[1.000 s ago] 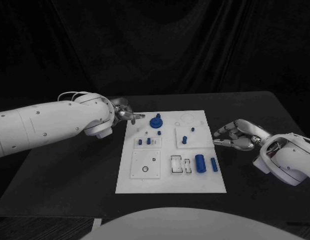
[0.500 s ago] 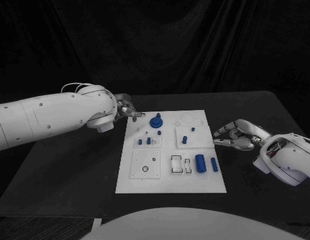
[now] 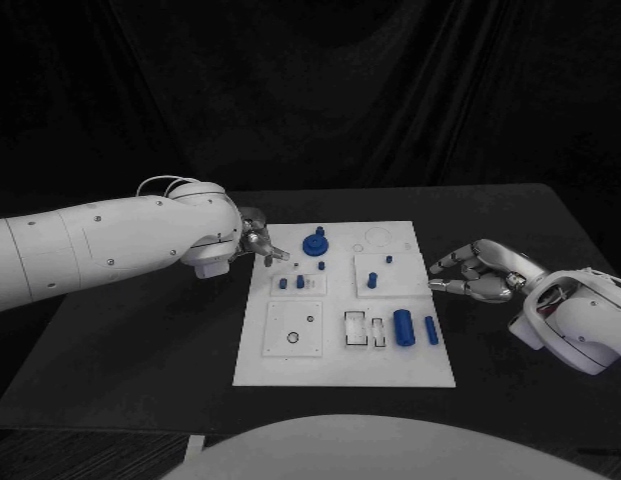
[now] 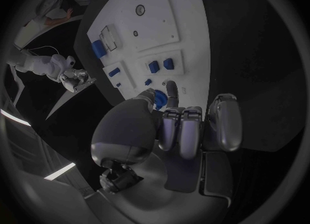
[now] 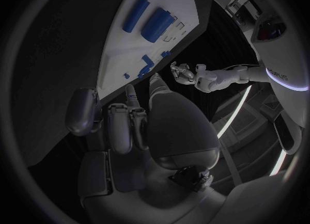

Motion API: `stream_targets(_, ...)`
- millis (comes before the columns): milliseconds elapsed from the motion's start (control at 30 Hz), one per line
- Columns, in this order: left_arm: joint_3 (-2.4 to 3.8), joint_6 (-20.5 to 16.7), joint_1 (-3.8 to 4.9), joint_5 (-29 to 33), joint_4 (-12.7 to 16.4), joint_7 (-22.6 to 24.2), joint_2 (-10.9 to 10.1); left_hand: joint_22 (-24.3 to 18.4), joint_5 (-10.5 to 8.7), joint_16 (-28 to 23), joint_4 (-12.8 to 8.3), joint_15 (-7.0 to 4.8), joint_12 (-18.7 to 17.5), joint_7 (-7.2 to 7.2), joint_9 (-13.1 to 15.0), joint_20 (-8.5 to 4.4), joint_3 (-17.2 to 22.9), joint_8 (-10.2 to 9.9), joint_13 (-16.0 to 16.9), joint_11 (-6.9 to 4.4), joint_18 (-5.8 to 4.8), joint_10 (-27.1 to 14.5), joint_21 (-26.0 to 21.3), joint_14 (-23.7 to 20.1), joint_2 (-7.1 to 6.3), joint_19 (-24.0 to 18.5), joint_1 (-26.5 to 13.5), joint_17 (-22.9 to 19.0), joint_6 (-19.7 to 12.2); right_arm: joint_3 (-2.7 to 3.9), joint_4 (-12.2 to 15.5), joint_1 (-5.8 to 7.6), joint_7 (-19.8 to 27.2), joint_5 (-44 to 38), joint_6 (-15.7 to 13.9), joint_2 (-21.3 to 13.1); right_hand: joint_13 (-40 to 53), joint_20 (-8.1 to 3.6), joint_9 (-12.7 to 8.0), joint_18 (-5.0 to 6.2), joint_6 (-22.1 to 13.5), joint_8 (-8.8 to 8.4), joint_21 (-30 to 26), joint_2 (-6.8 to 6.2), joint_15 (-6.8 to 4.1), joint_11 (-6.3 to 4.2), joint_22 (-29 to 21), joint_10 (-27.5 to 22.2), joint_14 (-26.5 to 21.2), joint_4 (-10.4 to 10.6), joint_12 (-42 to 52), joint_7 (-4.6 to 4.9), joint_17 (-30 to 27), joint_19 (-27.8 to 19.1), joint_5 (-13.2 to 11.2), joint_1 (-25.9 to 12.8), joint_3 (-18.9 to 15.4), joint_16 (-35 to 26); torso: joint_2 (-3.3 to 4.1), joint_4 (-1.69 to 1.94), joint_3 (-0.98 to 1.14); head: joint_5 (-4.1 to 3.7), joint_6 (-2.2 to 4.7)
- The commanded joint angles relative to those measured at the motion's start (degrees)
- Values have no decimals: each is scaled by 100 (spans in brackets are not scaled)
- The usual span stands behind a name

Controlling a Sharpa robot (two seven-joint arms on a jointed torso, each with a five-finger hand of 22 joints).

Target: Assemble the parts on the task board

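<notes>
The task board lies flat in the middle of the black table, its blue parts spread over it: a round knobbed part near the far edge, small pegs just nearer, and 2 loose cylinders lying side by side toward the right edge, probably waiting for their slots. The left hand hovers over the board's far left corner, fingers curled in with nothing visible between them, apparently lining up on the small pegs. The right hand waits just beside the board's right edge, fingers likewise curled and holding nothing, within reach of the cylinders.
</notes>
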Motion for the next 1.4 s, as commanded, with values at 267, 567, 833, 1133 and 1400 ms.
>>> stream_targets(267,4,210,-146,-77,-88,-14,104,1065,-170,15,36,24,20,16,-34,7,-88,-64,1509,31,29,608,-57,606,27,6,-95,1510,-19,3,28,-15,44,9,-96,-28,1355,-6,-8,32,30,-14,-3,47,46,36,863,456,405,5,-4,3,884,-26,27,-20,-24,-5,4,1,3,9,-1)
stream_targets(567,4,245,-253,-82,-182,49,224,1047,26,15,-20,48,20,55,-206,26,-82,-257,1509,62,42,608,-123,606,59,-32,-6,1510,-85,3,31,-15,36,9,-83,-27,1354,-6,-9,32,33,-14,-7,48,46,37,862,455,405,7,-6,2,883,-27,29,-22,-28,-6,2,-1,3,2,-1)
stream_targets(833,4,248,-324,-83,-217,91,283,1037,106,15,-38,62,20,67,-311,38,-74,-335,1509,75,49,608,-158,606,76,-54,22,1510,-66,3,33,-16,25,9,-74,-40,1354,-6,-9,32,33,-14,-7,48,46,37,862,455,405,7,-6,2,883,-27,29,-22,-28,-6,0,2,2,-10,-1)
stream_targets(1133,4,268,-355,-83,-276,89,328,1030,496,15,-132,70,20,67,-492,52,-16,-457,1509,80,57,608,-194,606,85,-75,131,1510,2,3,23,-16,19,9,-54,-15,1353,-6,-11,33,36,-16,-12,48,46,37,862,455,403,5,-7,1,878,-28,32,-21,-33,-11,3,1,3,-11,-1)
stream_targets(1400,4,261,-387,-83,-309,78,331,1024,894,15,-299,57,20,43,-600,44,142,-533,1509,61,63,608,-218,606,76,-87,303,1510,37,3,20,-17,8,9,-37,-17,1353,-6,-11,33,36,-16,-12,48,46,37,862,455,403,5,-7,1,878,-28,32,-21,-33,-11,2,0,3,-12,-1)
